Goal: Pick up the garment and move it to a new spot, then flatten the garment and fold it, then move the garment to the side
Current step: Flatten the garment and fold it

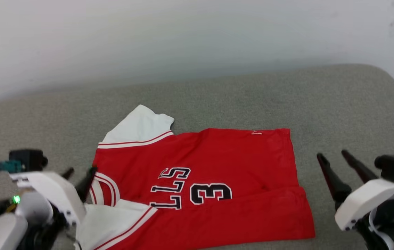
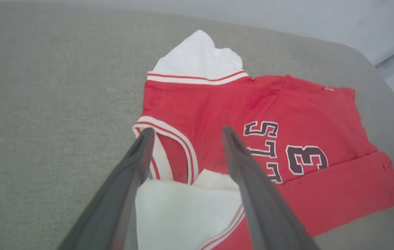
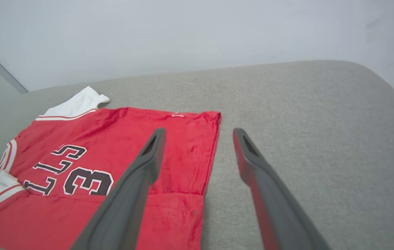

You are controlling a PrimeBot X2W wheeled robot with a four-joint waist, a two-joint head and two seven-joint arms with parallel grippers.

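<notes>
Dark grey and long, the two fingers of the left gripper (image 1: 81, 172) are standing wide apart and holding nothing. They are hovering at the left end of the garment (image 1: 224, 156), by the neck hole and the near white sleeve, which is lying turned over onto the red part. The garment is lying spread out sideways, with the grey cushion (image 1: 218, 97) reaching out under it on every side. Its near long edge is lying doubled over in a strip, so I think the first fold is being made from that side, one end for each gripper. Just off the garment's right end, beside the hem, the right gripper (image 1: 331, 155) is hovering with its fingers wide apart too, touching no cloth. I think both are standing open because they are holding no cloth and are on their way to the next grip.
</notes>
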